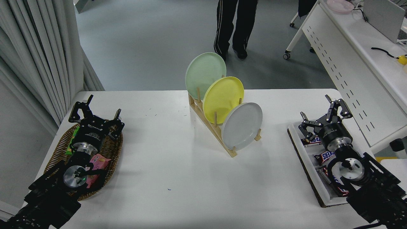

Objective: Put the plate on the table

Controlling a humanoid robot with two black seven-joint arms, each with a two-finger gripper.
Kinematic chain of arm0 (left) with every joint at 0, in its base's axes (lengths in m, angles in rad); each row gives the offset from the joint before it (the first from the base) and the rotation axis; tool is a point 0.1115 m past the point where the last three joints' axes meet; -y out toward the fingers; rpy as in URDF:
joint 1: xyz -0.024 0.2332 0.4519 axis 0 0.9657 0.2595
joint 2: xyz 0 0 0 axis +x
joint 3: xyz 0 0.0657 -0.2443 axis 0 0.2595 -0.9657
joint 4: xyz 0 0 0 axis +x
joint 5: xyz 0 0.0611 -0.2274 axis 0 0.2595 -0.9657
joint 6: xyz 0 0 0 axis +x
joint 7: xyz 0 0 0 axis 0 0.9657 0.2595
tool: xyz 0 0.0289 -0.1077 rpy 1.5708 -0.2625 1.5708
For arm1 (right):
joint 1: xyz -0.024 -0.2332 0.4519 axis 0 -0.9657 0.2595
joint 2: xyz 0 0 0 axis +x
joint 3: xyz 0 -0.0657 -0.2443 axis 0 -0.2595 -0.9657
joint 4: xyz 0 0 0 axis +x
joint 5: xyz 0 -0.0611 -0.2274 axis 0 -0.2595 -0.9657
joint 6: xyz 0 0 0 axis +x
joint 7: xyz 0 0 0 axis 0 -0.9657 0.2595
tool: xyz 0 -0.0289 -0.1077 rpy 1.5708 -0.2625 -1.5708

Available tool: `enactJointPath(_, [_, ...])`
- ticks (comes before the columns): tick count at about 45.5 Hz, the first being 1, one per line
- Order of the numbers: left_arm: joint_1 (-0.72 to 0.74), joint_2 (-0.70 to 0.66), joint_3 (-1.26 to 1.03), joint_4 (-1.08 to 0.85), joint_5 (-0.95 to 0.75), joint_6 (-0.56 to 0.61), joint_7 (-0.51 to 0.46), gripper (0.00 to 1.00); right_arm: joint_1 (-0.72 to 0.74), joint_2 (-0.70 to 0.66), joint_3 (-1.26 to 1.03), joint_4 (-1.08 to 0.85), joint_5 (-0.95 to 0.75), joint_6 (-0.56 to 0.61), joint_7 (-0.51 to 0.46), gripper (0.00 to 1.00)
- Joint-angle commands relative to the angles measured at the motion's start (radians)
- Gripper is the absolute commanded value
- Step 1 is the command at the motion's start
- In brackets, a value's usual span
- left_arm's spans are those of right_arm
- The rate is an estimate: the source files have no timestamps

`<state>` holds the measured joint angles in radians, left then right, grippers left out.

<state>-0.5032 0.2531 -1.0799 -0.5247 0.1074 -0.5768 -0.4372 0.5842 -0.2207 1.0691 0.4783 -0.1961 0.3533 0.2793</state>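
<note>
Plate upright in wooden rack beside yellow plate.

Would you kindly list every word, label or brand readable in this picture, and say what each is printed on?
"SNICKERS": on a candy bar wrapper in the white tray under the right claw; the other bars' print is only partly legible.
White lettering on the left claw body: too small to read.
Snack packets in the wicker basket: print blurred.
Plates: no text.

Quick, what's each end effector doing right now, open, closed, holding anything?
Left end effector: open, holding nothing, above the wicker basket.
Right end effector: open, holding nothing, above the snack tray.
</note>
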Motion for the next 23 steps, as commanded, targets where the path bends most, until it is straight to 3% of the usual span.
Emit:
enactJointPath(1, [0.0, 0.0, 0.0, 0.0, 0.0, 0.0, 0.0, 1.0, -0.003, -0.002, -0.031, 0.0, 0.0, 0.003, 0.001, 1.0])
enactJointPath(23, [0.0, 0.0, 0.0, -0.001, 0.0, 0.0, 0.0, 1.0, 0.002, 0.0, -0.031, -0.004, 0.0, -0.002, 0.0, 1.0])
